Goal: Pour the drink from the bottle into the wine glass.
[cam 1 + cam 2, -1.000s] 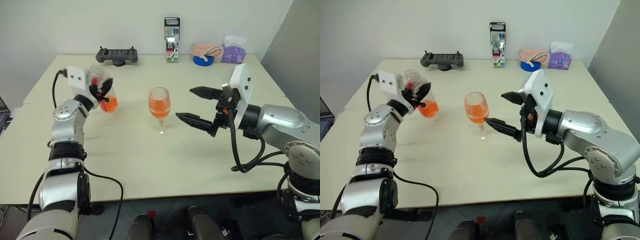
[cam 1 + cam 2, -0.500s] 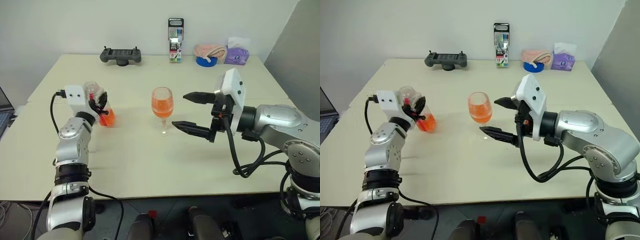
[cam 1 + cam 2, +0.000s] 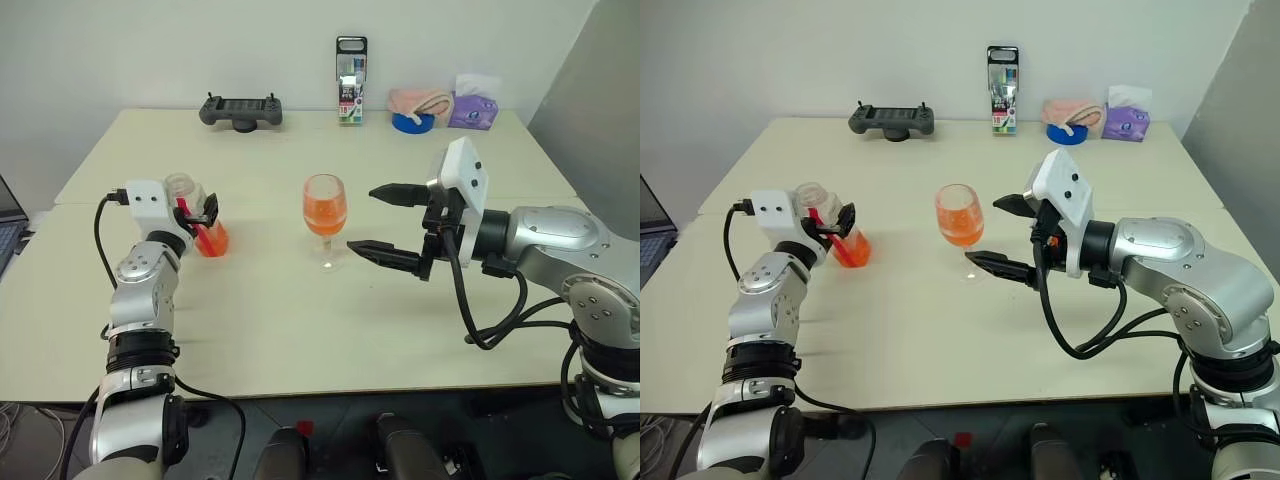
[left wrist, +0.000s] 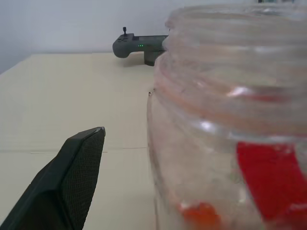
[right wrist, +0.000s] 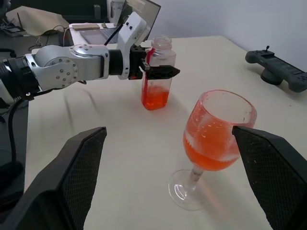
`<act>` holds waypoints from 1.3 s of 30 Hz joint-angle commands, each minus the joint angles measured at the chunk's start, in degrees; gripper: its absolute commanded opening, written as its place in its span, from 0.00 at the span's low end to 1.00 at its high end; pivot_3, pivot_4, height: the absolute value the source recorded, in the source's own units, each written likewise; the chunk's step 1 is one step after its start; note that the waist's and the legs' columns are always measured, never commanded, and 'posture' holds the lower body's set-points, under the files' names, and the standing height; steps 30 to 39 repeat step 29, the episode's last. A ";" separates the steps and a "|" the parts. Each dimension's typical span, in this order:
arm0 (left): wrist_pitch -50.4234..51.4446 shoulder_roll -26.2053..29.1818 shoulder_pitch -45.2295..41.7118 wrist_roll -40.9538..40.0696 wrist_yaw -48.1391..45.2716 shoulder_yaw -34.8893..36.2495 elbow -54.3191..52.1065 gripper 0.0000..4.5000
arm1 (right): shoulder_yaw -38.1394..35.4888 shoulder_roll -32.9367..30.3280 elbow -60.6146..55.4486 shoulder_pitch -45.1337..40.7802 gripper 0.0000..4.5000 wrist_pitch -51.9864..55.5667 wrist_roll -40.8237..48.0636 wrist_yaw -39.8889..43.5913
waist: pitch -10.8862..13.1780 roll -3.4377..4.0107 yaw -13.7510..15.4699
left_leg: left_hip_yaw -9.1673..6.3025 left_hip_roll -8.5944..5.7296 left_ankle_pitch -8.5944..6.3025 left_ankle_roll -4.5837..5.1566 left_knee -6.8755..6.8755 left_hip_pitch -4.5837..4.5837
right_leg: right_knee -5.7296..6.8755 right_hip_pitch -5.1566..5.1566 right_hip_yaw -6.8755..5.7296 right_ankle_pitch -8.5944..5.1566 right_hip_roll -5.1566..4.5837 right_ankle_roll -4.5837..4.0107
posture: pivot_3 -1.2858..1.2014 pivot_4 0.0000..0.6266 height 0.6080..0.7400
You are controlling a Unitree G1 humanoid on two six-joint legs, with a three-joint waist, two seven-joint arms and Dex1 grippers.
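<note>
Standing upright on the pale table [image 3: 300,330] at about nine o'clock from the table's middle, the bottle [image 3: 197,222] has no cap on its wide neck and keeps a shallow layer of orange-red drink [image 3: 211,240] at its bottom. The left gripper [image 3: 203,209] is level around the bottle's upper part, its black fingers [image 4: 72,187] spread apart on either side; in the left wrist view one finger stands clear of the bottle wall with a gap of table between them, so the jaws are wide and not clamping. At the table's centre stands the wine glass [image 3: 325,206], upright on its foot, its bowl about half full of the same orange-red liquid, well apart from the bottle. At three o'clock from the glass is the right gripper [image 3: 388,224], pointing toward the glass with its jaws wide and holding nothing; one finger reaches near the foot of the glass, the other sits higher, beside the bowl, and neither touches it. Along the far edge, from eleven to one o'clock, lie a dark handheld controller [image 3: 240,109], a tall box of pens [image 3: 350,81], a roll of blue tape [image 3: 408,121] with a pink cloth [image 3: 415,100] on it, and a purple tissue pack [image 3: 472,107].
</note>
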 commanded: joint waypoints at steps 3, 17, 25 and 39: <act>2.42 1.99 2.04 -0.65 -1.94 0.33 -7.17 0.99 | -0.61 -1.73 0.78 -0.83 1.00 -2.37 -1.86 2.05 | 0.00 0.00 -0.01 | 0.00 0.00 0.00 0.00 0.00 -0.01 | -0.02 0.00 -0.01 -0.03 0.00 0.05 | 0.52 0.24 1.00; 17.83 23.41 1.89 -13.90 -26.34 5.07 -19.62 0.99 | -1.97 -5.51 9.52 -1.82 1.00 -9.25 -7.61 8.99 | 0.02 0.01 -0.11 | 0.04 0.06 -0.01 -0.01 -0.07 -0.04 | -0.28 0.01 0.00 -0.17 0.06 0.09 | 0.52 0.24 1.00; 30.98 30.75 -0.50 -29.78 -43.42 6.08 -25.59 0.99 | -10.16 -10.73 10.06 4.68 1.00 -6.83 -1.57 14.24 | 0.03 0.03 -0.10 | 0.06 0.06 -0.06 -0.07 -0.08 -0.33 | -0.71 -0.01 -0.03 -0.15 0.02 0.13 | 0.52 0.24 1.00; 31.26 30.84 -1.82 -28.59 -44.24 3.98 -23.55 0.99 | -9.29 -10.80 11.39 5.08 1.00 -8.18 -3.07 14.22 | 0.07 0.09 -0.21 | 0.11 0.06 -0.07 -0.05 -0.05 -0.24 | -0.60 -0.02 0.03 -0.15 0.03 0.14 | 0.52 0.24 1.00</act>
